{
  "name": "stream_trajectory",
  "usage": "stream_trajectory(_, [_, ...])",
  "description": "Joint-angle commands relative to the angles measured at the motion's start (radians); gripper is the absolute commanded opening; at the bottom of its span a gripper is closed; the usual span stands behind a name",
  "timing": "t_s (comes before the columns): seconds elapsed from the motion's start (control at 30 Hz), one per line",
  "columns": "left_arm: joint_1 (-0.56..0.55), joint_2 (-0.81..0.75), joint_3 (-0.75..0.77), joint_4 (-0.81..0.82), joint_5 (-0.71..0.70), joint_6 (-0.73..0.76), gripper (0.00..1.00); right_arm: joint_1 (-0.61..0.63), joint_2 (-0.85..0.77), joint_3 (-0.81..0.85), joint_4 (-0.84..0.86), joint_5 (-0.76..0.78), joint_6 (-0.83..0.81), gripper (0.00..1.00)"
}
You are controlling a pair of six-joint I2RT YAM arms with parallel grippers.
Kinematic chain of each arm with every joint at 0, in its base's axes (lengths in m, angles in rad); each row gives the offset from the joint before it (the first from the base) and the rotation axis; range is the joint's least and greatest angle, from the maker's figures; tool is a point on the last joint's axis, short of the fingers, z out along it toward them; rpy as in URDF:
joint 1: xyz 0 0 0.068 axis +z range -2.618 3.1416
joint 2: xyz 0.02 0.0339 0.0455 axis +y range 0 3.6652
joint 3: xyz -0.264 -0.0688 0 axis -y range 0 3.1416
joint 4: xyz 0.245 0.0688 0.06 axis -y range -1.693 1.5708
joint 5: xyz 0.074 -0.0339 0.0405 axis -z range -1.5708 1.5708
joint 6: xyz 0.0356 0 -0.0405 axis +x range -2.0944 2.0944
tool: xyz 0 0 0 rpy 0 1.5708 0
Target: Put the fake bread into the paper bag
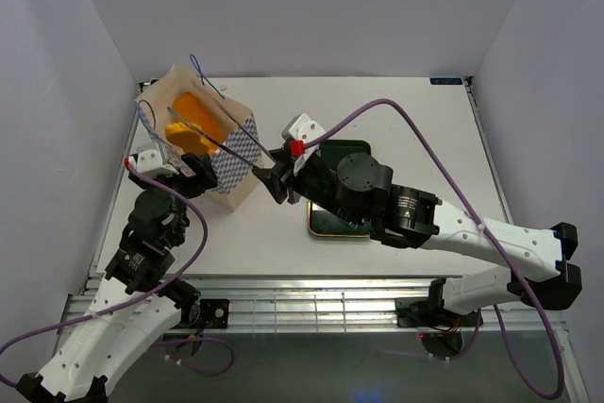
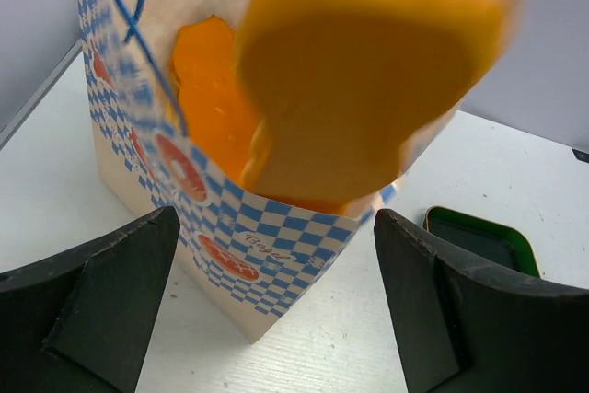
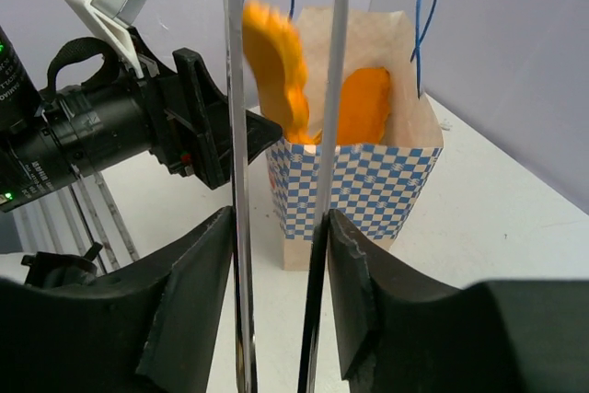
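The paper bag (image 1: 233,173) (image 2: 230,227) (image 3: 368,190), cream with blue checks, stands upright at the table's left. An orange piece of fake bread (image 2: 207,80) (image 3: 361,103) lies inside it. A round orange slice (image 1: 189,134) (image 2: 359,89) (image 3: 276,71) is blurred at the bag's mouth, between the tips of the silver tongs (image 1: 226,148) (image 3: 237,135), whose arms stand slightly apart. My right gripper (image 1: 274,176) (image 3: 281,227) is shut on the tongs' handles, right of the bag. My left gripper (image 1: 184,169) (image 2: 276,218) is open just short of the bag's near corner, holding nothing.
A dark rectangular tray (image 1: 330,226) (image 2: 479,236) lies right of the bag, mostly under my right arm. White walls enclose the table at the left, back and right. The bag's blue string handles (image 3: 425,16) stick up above its rim.
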Motion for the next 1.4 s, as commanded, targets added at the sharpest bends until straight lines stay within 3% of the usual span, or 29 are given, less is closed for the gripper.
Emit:
stream_trajectory(0.0, [-0.006,0.006,-0.001,0.003,0.012,0.003,0.97,-0.007,-0.004,0.005,0.094,0.029,-0.005,0.50])
stream_trajectory(0.4, [-0.006,0.009,-0.003,0.005,0.015,0.005,0.97,-0.013,-0.039,-0.007,0.094,0.087,-0.019,0.51])
stream_trajectory(0.67, [-0.006,0.011,-0.001,0.005,0.017,0.005,0.97,-0.058,-0.107,-0.072,0.094,0.328,0.035,0.51])
stream_trajectory(0.83, [-0.006,0.014,-0.003,0.006,0.017,0.005,0.97,-0.190,-0.197,-0.200,0.094,0.310,0.162,0.51])
stream_trajectory(1.13, [-0.006,0.018,-0.001,0.006,0.023,0.005,0.97,-0.355,-0.378,-0.441,0.055,0.385,0.237,0.51])
stream_trajectory(1.37, [-0.006,0.023,-0.001,0.005,0.028,0.005,0.97,-0.506,-0.493,-0.709,0.048,0.374,0.341,0.51])
